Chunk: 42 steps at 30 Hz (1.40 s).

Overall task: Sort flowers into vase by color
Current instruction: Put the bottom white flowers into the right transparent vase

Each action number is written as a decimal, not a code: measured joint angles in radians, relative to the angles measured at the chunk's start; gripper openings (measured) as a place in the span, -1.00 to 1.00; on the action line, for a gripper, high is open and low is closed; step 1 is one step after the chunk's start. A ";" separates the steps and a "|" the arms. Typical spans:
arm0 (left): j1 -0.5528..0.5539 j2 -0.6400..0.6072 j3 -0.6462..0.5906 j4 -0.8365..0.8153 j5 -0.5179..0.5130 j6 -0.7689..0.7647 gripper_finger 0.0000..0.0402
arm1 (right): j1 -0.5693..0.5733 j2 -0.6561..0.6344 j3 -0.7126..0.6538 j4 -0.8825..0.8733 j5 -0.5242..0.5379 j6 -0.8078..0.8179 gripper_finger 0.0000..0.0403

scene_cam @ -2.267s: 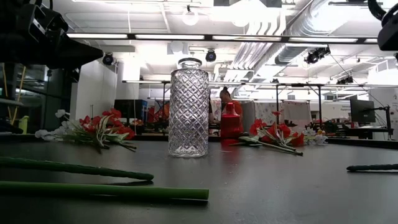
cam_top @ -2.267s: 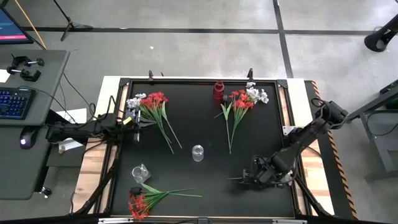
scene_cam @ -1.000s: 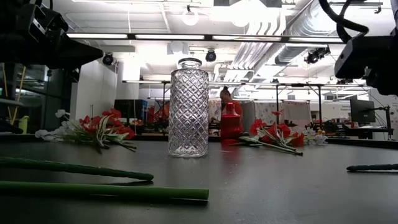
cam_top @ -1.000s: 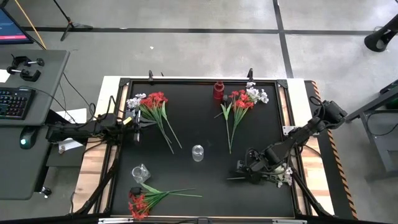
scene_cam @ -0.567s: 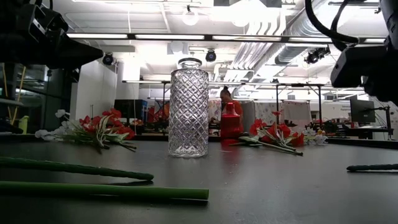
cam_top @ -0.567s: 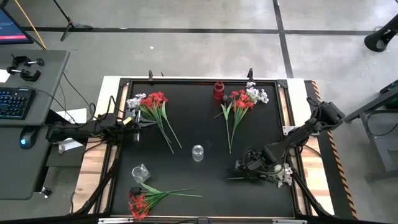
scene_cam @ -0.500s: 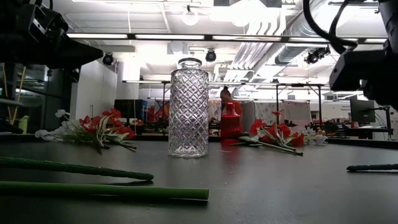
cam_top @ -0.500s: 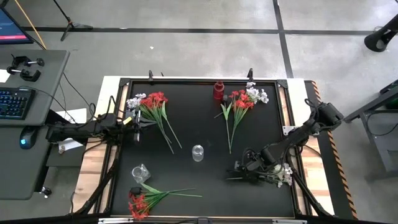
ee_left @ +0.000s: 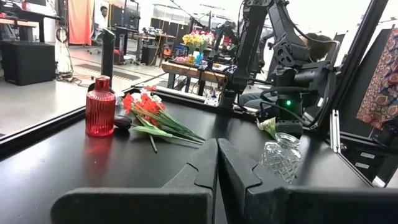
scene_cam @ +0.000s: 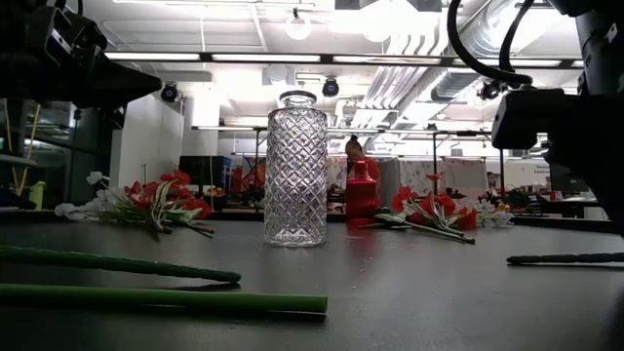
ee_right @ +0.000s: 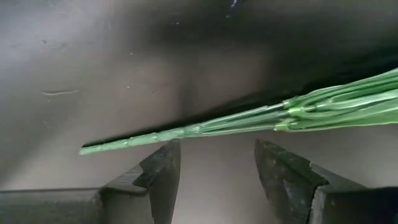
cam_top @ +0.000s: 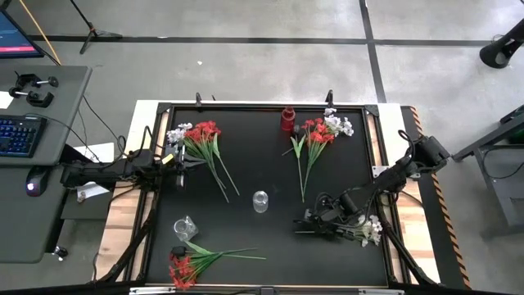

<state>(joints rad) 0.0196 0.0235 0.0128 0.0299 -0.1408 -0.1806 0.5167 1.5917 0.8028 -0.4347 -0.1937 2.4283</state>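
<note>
Right gripper (cam_top: 313, 221) spread, hovering over white flower stem (ee_right: 186, 132) at table's 4 o'clock. Left gripper (ee_left: 217, 163) pressed together, parked at 9 o'clock. Risk: thin stem slips aside on closure.

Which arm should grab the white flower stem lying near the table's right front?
Right. Its pincer is open, low over that stem, fingers spread along it. The left pincer is shut, parked at the table's left edge.

vase (cam_top: 260, 201) mid-table, flowers (cam_top: 204, 144) around it
</note>
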 joint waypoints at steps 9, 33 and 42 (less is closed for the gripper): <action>0.000 0.000 0.000 0.000 0.000 0.000 -1.00 | 0.004 -0.055 0.002 0.090 0.034 -0.106 -0.03; 0.000 0.000 0.000 0.000 0.000 0.000 -1.00 | -0.215 -0.414 0.205 -0.125 0.121 -1.543 -0.03; 0.000 0.000 0.000 0.000 0.000 0.000 -1.00 | 0.053 -0.172 0.476 -0.731 0.038 -1.752 -0.03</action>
<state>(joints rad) 0.0196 0.0232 0.0128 0.0302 -0.1406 -0.1806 0.5693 1.4197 1.2792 -1.1653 -0.1554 0.6767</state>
